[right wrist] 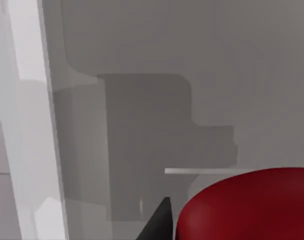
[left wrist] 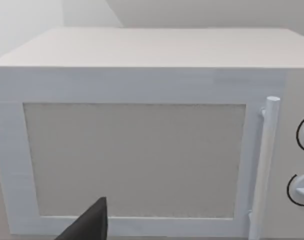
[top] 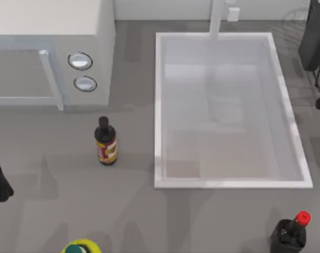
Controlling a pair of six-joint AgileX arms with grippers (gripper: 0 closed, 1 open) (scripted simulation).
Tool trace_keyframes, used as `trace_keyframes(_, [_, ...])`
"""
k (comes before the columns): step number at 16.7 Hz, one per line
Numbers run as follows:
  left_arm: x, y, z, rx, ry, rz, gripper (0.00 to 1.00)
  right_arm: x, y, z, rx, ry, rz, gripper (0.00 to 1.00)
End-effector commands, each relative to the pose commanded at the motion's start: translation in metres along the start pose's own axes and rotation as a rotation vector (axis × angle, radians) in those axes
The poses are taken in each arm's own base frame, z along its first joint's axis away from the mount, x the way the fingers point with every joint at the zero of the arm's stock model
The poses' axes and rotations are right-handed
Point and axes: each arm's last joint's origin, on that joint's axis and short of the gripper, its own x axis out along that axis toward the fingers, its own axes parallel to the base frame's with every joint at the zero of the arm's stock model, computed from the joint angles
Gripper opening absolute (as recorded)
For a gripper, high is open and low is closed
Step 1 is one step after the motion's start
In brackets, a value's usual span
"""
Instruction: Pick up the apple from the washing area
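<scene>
Apple (right wrist: 247, 205) sits right at the right gripper's (right wrist: 159, 222) jaws, lifted beside the sink (top: 233, 183) at right frame edge; grip unclear, a loose pinch could drop it.

Grey table (top: 55, 174): microwave (top: 49, 42), sink basin (top: 231, 182), two bottles (top: 106, 142), perhaps more.

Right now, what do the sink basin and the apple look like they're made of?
The sink basin looks like smooth white moulded plastic or enamel: even matte walls, no seams, so either is possible. The apple, close by the right gripper in the right wrist view, is a deep red, rounded skin with a soft sheen, like waxy fruit.
</scene>
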Motion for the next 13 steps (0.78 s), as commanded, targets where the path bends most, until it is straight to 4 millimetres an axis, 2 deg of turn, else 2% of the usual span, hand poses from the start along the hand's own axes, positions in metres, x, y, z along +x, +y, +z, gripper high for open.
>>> trace_keyframes(11, [0.0, 0.0, 0.0, 0.0, 0.0, 0.0, 1.0, 0.0, 0.0, 0.0, 0.0, 0.0, 0.0, 0.98])
trace_keyframes(13, [0.0, 0.0, 0.0, 0.0, 0.0, 0.0, 1.0, 0.0, 0.0, 0.0, 0.0, 0.0, 0.0, 1.0])
